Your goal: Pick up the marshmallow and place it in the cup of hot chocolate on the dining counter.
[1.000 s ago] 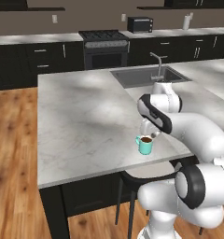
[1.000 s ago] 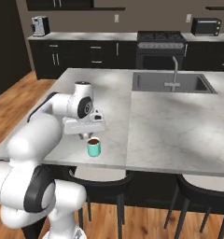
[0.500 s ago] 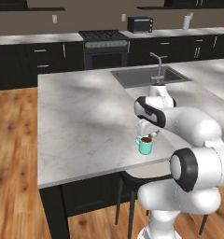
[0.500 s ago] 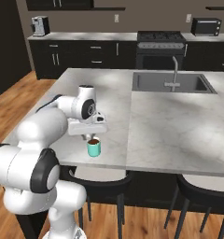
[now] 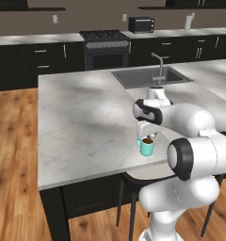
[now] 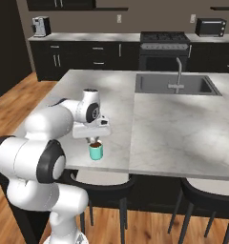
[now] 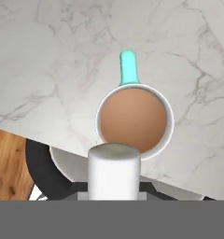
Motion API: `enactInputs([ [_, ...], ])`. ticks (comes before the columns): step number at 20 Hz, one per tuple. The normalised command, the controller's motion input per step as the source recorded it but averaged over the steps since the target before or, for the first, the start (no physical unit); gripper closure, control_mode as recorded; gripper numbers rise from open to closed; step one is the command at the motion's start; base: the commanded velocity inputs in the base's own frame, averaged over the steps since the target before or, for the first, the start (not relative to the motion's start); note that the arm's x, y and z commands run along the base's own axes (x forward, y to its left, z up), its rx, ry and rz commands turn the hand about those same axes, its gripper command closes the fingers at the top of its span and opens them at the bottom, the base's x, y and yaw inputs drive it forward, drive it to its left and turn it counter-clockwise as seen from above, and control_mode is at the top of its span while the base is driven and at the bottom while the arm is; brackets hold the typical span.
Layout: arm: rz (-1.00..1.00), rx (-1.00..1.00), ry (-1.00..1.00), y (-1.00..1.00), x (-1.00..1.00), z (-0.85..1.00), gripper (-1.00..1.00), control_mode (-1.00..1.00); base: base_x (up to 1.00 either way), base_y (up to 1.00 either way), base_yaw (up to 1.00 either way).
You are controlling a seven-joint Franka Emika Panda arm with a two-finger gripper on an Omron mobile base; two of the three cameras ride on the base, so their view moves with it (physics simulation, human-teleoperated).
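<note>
Holding a white cylindrical marshmallow (image 7: 114, 169) upright, the light-coloured two-finger gripper (image 6: 95, 140) is clamped on it directly above the small teal mug of brown hot chocolate (image 7: 134, 118), near the pale marble dining counter's (image 5: 82, 117) front edge. Mug handle points away from the gripper; drop path looks straight down.

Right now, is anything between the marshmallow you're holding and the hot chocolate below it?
Nothing visible. The gripper holds the marshmallow just above the cup of hot chocolate, near its rim, and the brown surface lies open. The dining counter around the cup is bare.
</note>
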Motion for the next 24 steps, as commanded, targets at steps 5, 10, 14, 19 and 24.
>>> enactInputs([
  [5,0.0,0.0,0.0,0.0,0.26,-0.07,1.0,-1.0,0.0,0.0,0.0],
  [10,0.0,0.0,0.0,0.0,0.11,-0.2,1.0,-1.0,0.0,0.0,0.0],
  [14,0.0,0.0,0.0,0.0,0.05,-0.18,1.0,-1.0,0.0,0.0,0.0],
  [19,0.0,0.0,0.0,0.0,0.0,-0.18,1.0,-1.0,0.0,0.0,0.0],
  [24,0.0,0.0,0.0,0.0,0.02,-0.11,1.0,-1.0,0.0,0.0,0.0],
])
